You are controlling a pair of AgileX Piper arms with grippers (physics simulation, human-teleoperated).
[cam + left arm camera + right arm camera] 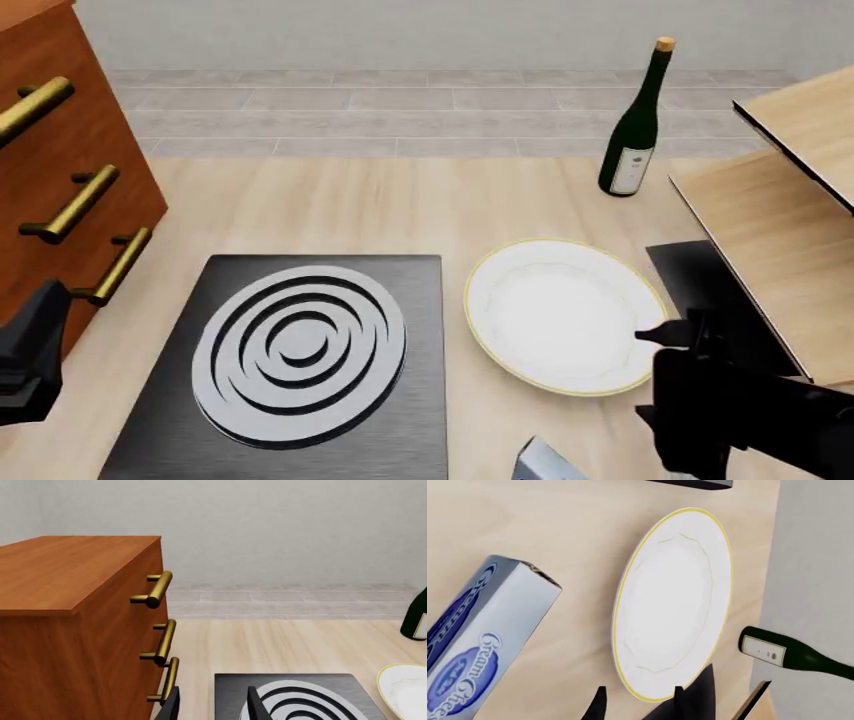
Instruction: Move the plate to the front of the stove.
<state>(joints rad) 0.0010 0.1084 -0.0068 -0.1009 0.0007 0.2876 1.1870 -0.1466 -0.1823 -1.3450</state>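
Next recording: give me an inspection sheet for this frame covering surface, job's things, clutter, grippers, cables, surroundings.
Surface: light wood table.
Job's things: plate lies flat right of the stove, apart from it.
Clutter: green bottle upright behind the plate; cream cheese box at the near edge; flat black rectangle right of the plate.
Grippers: right gripper at the plate's near-right rim, jaws open; left gripper jaws open, holding nothing.
Cables: nothing seen.
Surroundings: wooden drawer cabinet left; wooden shelf right; grey wall behind.
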